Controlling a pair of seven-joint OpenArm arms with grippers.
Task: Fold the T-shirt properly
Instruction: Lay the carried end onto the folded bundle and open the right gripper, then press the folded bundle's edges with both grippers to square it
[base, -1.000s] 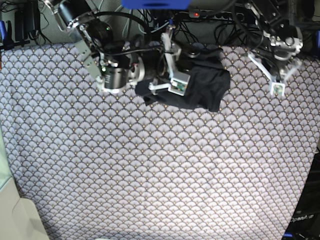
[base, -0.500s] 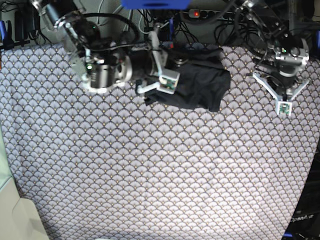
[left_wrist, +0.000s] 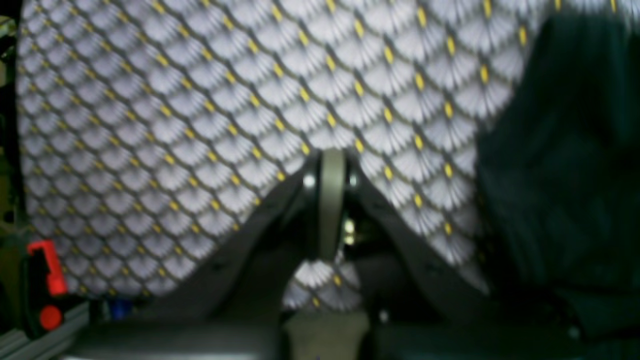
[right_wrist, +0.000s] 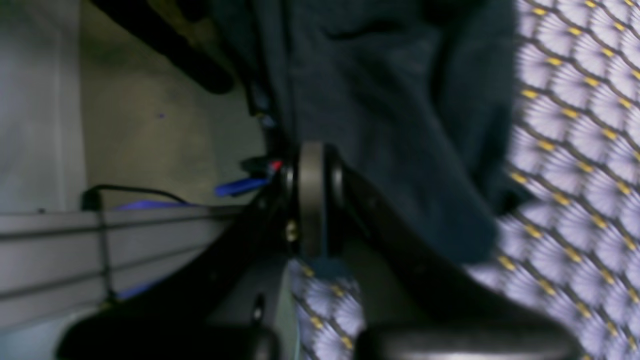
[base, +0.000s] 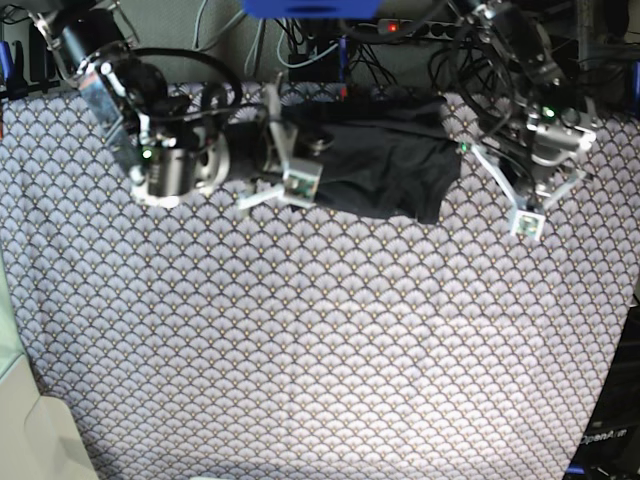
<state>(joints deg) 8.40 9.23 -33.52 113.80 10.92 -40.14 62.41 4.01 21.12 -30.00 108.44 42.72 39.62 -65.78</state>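
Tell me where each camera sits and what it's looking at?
Base: up high, looking down on the patterned cloth, T-shirt, and both arms.
Left wrist: on the left arm, facing the cloth, T-shirt edge at right; left end effector shows.
Right wrist: on the right arm, close to the T-shirt; right end effector shows.
All three share the T-shirt and cloth.

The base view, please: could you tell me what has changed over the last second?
The right end effector has drawn back leftward off the T-shirt, which lies as it did before. It appears open and holds no fabric. The left end effector has swung lower, toward the shirt's right edge, open and empty. The shirt stays bunched at the far edge of the scallop-patterned cloth.
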